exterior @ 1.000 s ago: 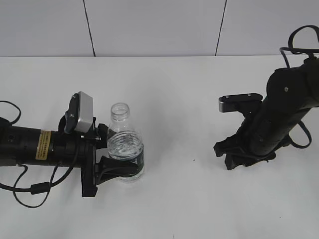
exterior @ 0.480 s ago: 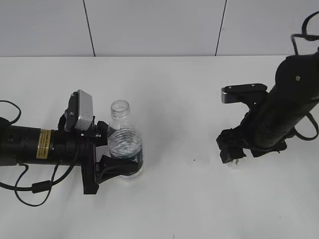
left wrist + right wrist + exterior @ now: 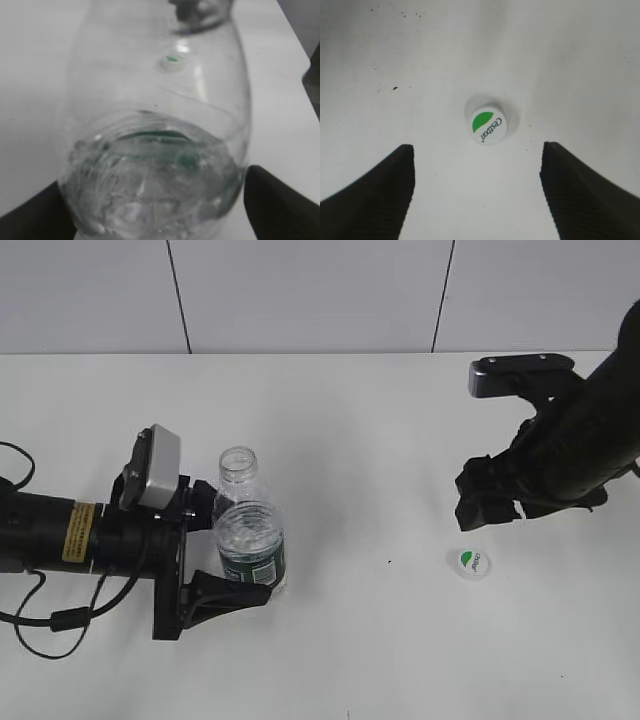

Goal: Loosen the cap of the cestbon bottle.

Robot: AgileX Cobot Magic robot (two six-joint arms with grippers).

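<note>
The cestbon bottle [image 3: 250, 532] stands upright on the white table with its neck open and uncapped; it fills the left wrist view [image 3: 155, 125]. My left gripper [image 3: 235, 552] reaches in from the left, and its jaws [image 3: 152, 187] sit open on either side of the bottle's lower body, with a small gap at the right finger. The cap [image 3: 469, 562] lies alone on the table at the right, green half-circle up. My right gripper [image 3: 487, 506] hovers above it, open and empty. The cap [image 3: 487, 124] shows beyond the spread fingers [image 3: 476, 150].
The white table [image 3: 350, 440] runs back to a tiled wall. Black cables [image 3: 45, 625] trail by the left arm. The right arm's body [image 3: 590, 440] fills the upper right.
The right gripper has lifted and moved up and right, leaving the cap on the table. The left gripper's jaws have widened around the bottle.
</note>
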